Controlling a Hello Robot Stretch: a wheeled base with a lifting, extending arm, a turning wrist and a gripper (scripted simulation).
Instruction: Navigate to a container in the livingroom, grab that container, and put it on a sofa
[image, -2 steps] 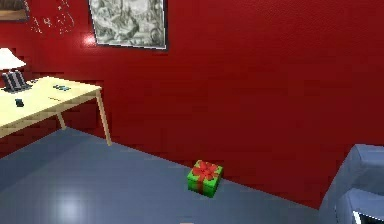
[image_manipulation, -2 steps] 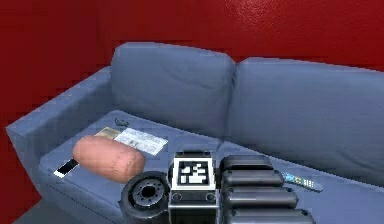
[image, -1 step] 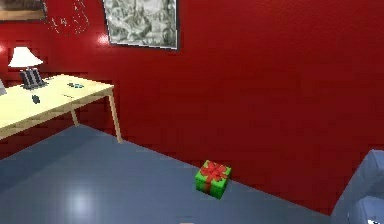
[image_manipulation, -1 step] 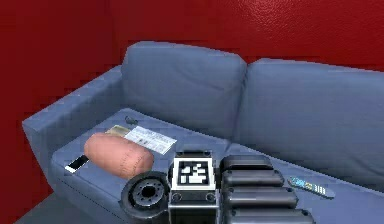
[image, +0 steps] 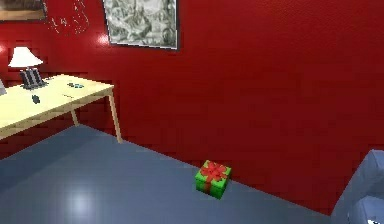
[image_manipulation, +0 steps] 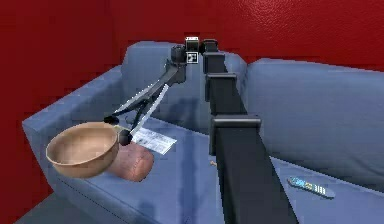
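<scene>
Bowl (image_manipulation: 85, 150) is at the gripper (image_manipulation: 125, 118) tip, over the sofa (image_manipulation: 300, 110) seat; I cannot tell whether it is held or resting there. This looks like the placing step. Next, leave the bowl settled on the seat and draw the arm back.

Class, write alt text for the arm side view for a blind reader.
A dark arm reaches over a blue sofa, its pincer at a tan bowl near the sofa's end; whether it holds the bowl is unclear. A remote lies on the seat.
</scene>
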